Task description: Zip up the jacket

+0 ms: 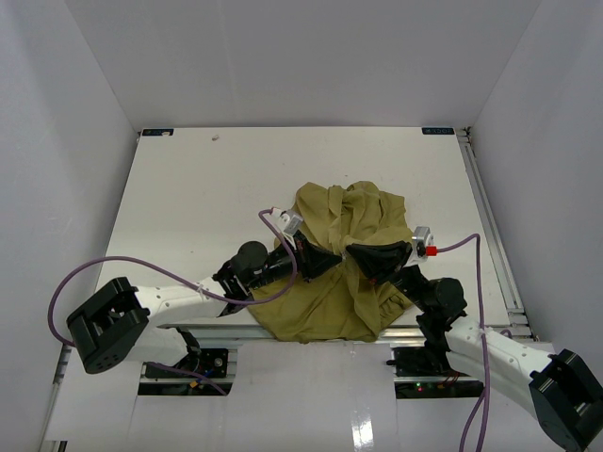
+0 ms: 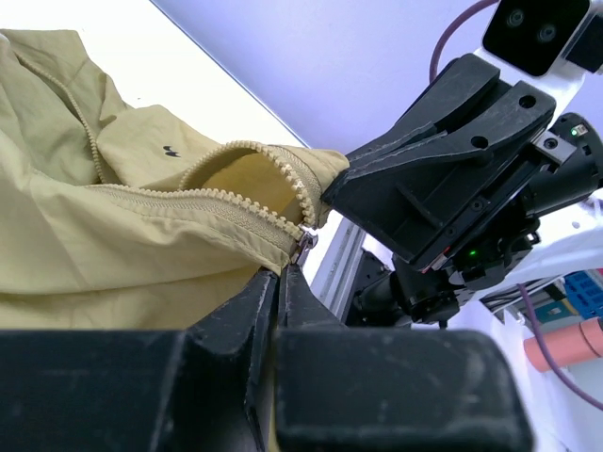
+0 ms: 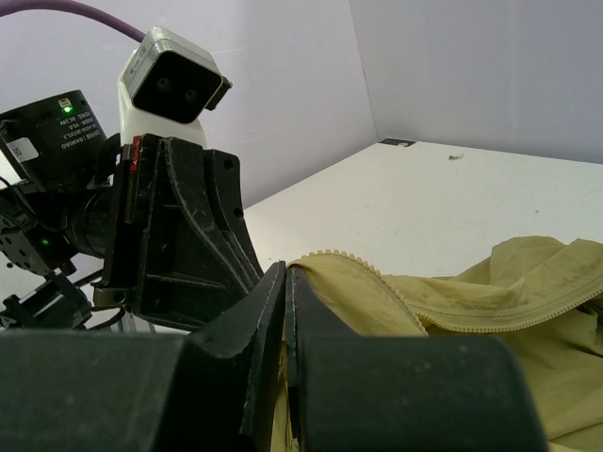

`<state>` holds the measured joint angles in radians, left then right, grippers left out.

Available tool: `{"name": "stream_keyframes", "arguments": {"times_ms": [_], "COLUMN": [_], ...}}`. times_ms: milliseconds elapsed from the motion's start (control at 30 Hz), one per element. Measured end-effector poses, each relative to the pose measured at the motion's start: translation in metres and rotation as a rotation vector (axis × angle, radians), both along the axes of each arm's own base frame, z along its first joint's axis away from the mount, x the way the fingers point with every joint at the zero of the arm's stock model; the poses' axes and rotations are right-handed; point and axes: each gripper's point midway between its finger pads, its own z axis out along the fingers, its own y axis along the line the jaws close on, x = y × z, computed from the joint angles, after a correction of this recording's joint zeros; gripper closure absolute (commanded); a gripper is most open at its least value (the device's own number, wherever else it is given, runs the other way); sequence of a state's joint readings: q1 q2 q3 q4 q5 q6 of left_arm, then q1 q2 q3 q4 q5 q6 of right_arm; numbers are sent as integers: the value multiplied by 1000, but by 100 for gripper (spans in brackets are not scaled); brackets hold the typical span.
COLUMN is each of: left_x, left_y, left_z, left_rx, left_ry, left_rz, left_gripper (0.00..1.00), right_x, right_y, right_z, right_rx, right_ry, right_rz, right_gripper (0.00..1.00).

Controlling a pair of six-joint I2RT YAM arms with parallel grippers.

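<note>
Bright, even overhead light. Glare streaks the glossy white surface (image 1: 363, 428) at the bottom edge. Soft shadows fall beneath the jacket (image 1: 325, 297). The wrist views' near foregrounds are slightly blurred.

This is a robotics lab test cell. Plain white walls (image 1: 283, 56) box in a white bench (image 1: 207, 188) beyond and beside the left claw (image 2: 280, 273) and right claw (image 3: 286, 271). Behind them runs an aluminium rail (image 1: 236, 331), with a purple cable (image 3: 66, 8) and a wrist camera (image 3: 174, 80) above.
</note>
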<state>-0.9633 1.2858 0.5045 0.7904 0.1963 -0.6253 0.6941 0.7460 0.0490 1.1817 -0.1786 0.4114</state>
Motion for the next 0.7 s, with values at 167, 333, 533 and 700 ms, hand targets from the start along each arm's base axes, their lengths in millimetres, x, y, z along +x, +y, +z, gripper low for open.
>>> {"name": "stream_keyframes", "arguments": {"times_ms": [167, 333, 533, 700], "left_x": [1, 2, 3, 4], "left_y": [1, 2, 5, 6], "left_z": [-1, -4, -13, -16], "left_rx": [6, 29, 82, 130], "left_ry": [-6, -28, -56, -94], "left_rz": [0, -3, -2, -9], "left_gripper": [100, 100, 100, 100], "right_x": [0, 0, 0, 1], "right_y": [0, 0, 1, 2], "right_z": [0, -2, -11, -15], "right_rx": [-1, -6, -33, -45], "right_ry": [1, 6, 35, 48], "right_rz": [0, 1, 3, 2], "right_gripper": [92, 92, 92, 92]}}
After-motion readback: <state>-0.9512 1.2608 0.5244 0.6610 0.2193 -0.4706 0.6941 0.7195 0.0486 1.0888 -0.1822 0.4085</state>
